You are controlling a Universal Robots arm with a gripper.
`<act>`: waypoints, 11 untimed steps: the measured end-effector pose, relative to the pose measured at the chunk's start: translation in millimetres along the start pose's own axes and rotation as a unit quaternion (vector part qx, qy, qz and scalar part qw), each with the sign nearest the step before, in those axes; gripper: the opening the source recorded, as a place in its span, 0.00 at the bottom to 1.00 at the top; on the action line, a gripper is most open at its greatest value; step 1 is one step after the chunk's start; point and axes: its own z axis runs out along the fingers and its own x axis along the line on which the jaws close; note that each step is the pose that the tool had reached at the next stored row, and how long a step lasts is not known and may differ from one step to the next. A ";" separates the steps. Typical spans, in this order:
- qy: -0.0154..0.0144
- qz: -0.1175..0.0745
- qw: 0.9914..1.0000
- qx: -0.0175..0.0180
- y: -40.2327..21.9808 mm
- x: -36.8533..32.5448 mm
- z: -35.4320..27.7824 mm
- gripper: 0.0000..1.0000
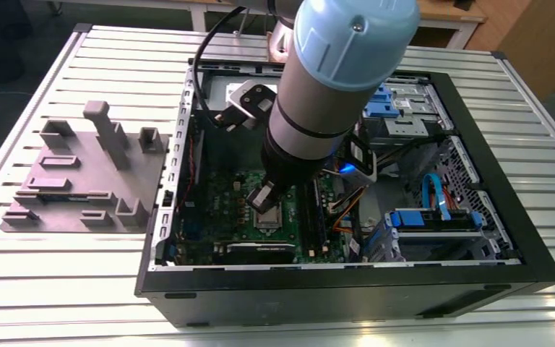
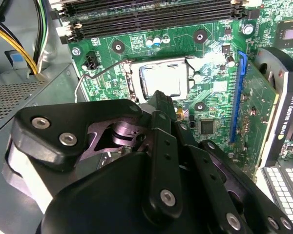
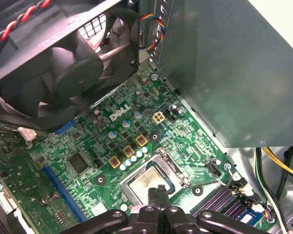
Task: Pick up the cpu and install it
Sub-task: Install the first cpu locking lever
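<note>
The cpu (image 2: 161,78), a small square chip with a silvery top, lies flat in the socket on the green motherboard (image 2: 215,53), with the silver socket frame (image 2: 133,78) around it. It also shows in the first wrist view as the cpu (image 3: 142,183) and in the exterior view as the cpu (image 1: 269,219). My gripper (image 2: 158,96) hangs just above the chip's near edge with its fingers pressed together and nothing between them. I cannot tell whether the tips touch the chip. The gripper (image 3: 160,191) is inside the open computer case, and the gripper (image 1: 261,198) reaches down from the arm.
A thin wire lever (image 2: 83,80) sticks out beside the socket. Memory slots (image 2: 146,14), a graphics card (image 2: 283,112) and a black fan (image 3: 63,63) surround it closely. Yellow cables (image 2: 14,44) run along the case wall. A grey-mauve block (image 1: 84,173) stands on the slatted table outside the case.
</note>
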 end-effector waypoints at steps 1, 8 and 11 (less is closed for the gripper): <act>0.000 0.000 1.000 0.000 0.1 0.0 0.0 0.10; -0.004 -0.001 1.000 0.005 5.5 -3.8 -15.1 0.10; -0.005 0.000 1.000 0.007 8.9 -9.2 -15.9 0.10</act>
